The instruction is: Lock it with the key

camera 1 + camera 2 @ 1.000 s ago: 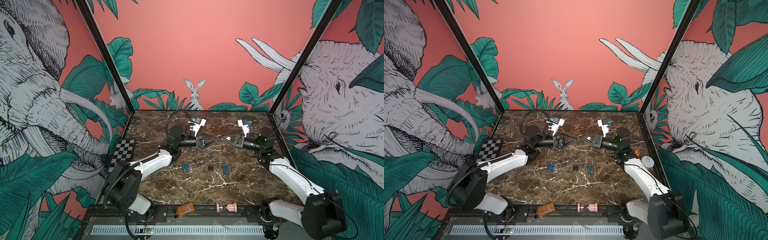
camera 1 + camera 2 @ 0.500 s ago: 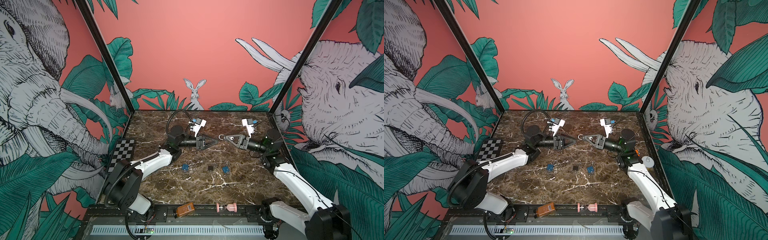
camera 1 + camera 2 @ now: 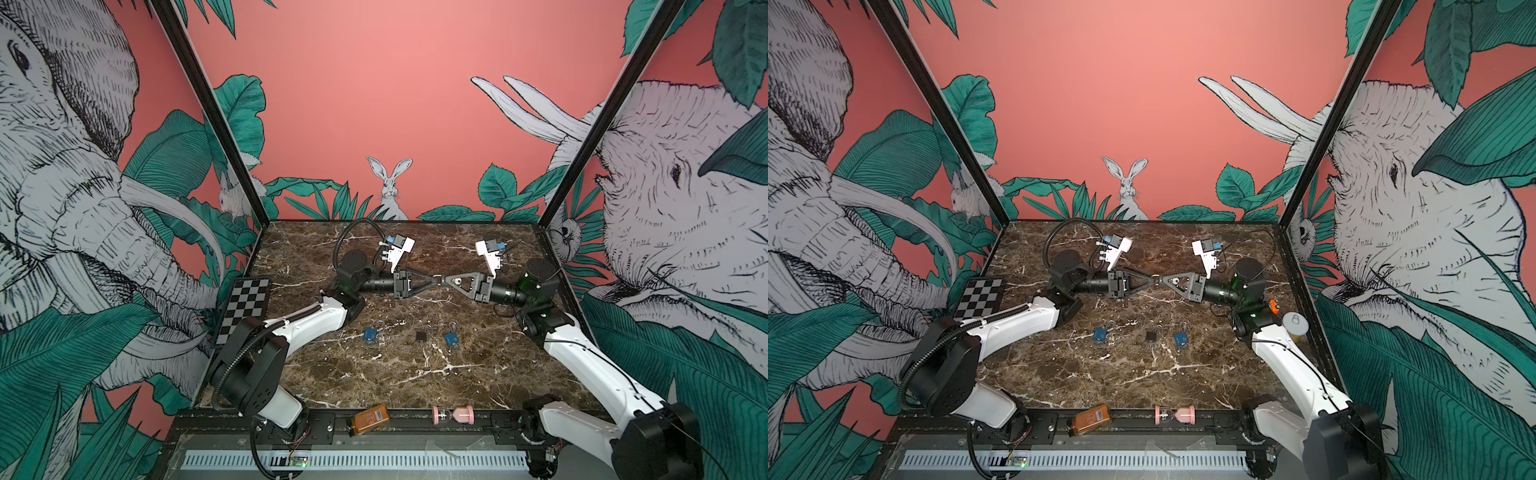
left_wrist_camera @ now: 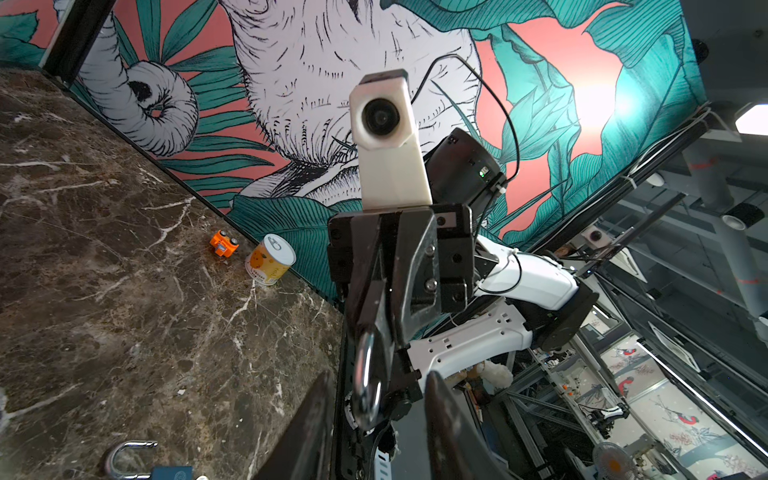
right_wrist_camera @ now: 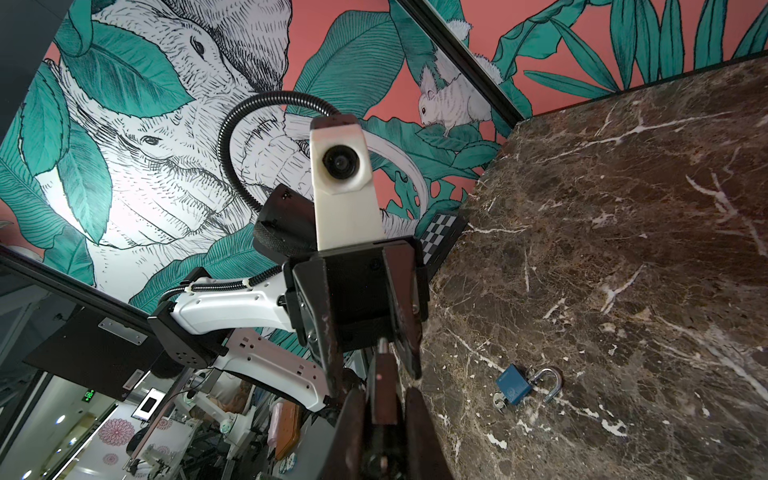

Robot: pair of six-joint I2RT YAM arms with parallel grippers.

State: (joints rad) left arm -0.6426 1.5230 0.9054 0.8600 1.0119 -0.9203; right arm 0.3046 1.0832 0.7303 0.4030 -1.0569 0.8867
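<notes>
**Grippers nose to nose over the back half of the tabletop, padlock in the right one**

So here's where you're at: your left gripper (image 3: 432, 286) and right gripper (image 3: 448, 283) are pointed straight at each other, tips nearly touching, up in the air over the marble tabletop (image 3: 415, 382). They're roughly midway between its left and right edges and closer to the back edge than the front.

Your right gripper's jaws are pressed together on a dark padlock (image 5: 382, 395). Its silver shackle (image 4: 365, 374) sticks out toward your left gripper. Your left gripper's jaws are partly spread, and in the left wrist view its fingers (image 4: 316, 424) sit either side of that shackle with a visible gap. I can't make out any contact, and I can't tell whether a key is in the padlock or in either gripper.

Other stuff lying around:
- two blue padlocks (image 3: 370, 334) (image 3: 451, 339) flat on the tabletop near its middle, with a small black lock (image 3: 422, 336) between them
- a can (image 4: 270, 259) and an orange toy car (image 4: 224, 245) side by side at the right edge
- a checkerboard (image 3: 245, 309) at the left edge
- an amber bottle (image 3: 370, 419) and a pink hourglass (image 3: 453, 414) lying on the black rail (image 3: 415, 428) along the front edge
</notes>
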